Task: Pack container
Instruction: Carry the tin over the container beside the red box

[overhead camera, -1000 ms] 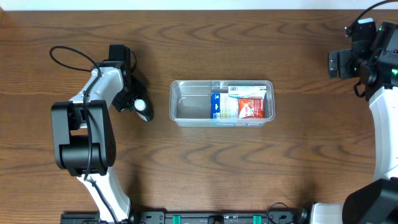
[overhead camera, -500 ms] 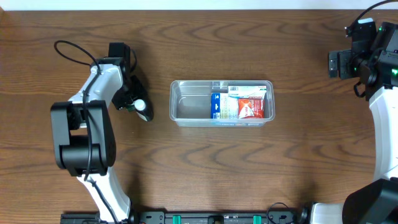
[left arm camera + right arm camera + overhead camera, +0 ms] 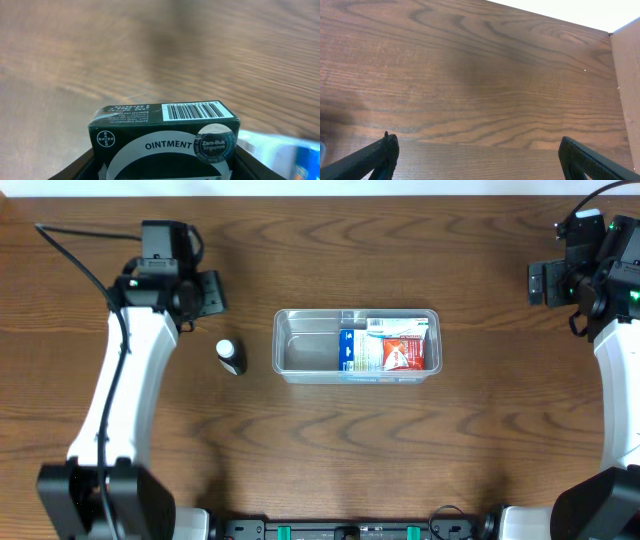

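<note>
The clear plastic container (image 3: 300, 352) sits mid-table with a blue-and-white packet (image 3: 352, 348) and a red packet (image 3: 403, 354) in its right half; its left half is bare. My left gripper (image 3: 207, 292) is left of and behind it, shut on a dark ointment box (image 3: 165, 135) that shows low in the left wrist view. A small bottle with a white cap (image 3: 230, 357) lies on the table between that gripper and the container. My right gripper (image 3: 538, 283) is open and empty at the far right; the right wrist view (image 3: 480, 165) shows mostly wood.
A pale edge of the container (image 3: 280, 145) shows at the lower right of the left wrist view. A light wall (image 3: 626, 95) borders the table on the right of the right wrist view.
My left arm has lifted almost straight up, away from the bottle. The bottle now lies alone. The right arm has not moved.
</note>
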Robot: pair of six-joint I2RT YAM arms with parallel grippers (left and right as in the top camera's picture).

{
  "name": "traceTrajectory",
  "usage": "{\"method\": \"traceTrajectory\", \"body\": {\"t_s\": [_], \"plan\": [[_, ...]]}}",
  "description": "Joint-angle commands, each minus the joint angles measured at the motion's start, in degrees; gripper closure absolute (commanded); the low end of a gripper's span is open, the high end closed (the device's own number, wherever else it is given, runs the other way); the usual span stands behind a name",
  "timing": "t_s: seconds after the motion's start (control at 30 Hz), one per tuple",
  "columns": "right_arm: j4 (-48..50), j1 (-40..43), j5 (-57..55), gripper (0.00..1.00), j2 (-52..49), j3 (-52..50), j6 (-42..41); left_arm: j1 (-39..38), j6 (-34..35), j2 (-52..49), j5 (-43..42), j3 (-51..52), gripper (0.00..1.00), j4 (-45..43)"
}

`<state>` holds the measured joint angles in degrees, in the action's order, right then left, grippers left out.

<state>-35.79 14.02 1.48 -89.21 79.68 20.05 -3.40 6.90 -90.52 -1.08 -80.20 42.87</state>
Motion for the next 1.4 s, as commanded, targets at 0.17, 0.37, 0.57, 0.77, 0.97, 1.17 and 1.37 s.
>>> {"method": "traceTrajectory", "body": {"t_s": [0.17, 0.37, 0.57, 0.77, 0.97, 1.17, 1.37], "plan": [[-0.04, 0.26, 0.04, 0.01, -0.44, 0.35, -0.76, -15.82, -18.86, 1.55, 0.17, -0.98, 0.44, -0.04], [-0.04, 0.28, 0.04, 0.01, -0.44, 0.35, -0.76, -27.10, -33.27, 0.57, 0.17, -0.92, 0.44, -0.07], [-0.04, 0.26, 0.04, 0.01, -0.44, 0.35, -0.76, -32.06, -38.58, -1.03, 0.17, -0.66, 0.43, -0.22], [-0.04, 0.26, 0.04, 0.01, -0.44, 0.35, -0.76, -32.68, -40.09, -5.14, -1.99, -0.66, 0.43, -1.16], [-0.04, 0.26, 0.04, 0.01, -0.44, 0.35, -0.76, -32.81, -47.01, -9.90, -7.93, -0.66, 0.43, -2.80], [-0.04, 0.26, 0.04, 0.01, -0.44, 0.35, -0.76, -33.18, -47.43, -12.59, -8.33, -0.66, 0.43, -5.97], [-0.04, 0.26, 0.04, 0.01, -0.44, 0.35, -0.76, -33.24, -51.67, -13.33, -11.54, -0.66, 0.43, -6.36]]}}
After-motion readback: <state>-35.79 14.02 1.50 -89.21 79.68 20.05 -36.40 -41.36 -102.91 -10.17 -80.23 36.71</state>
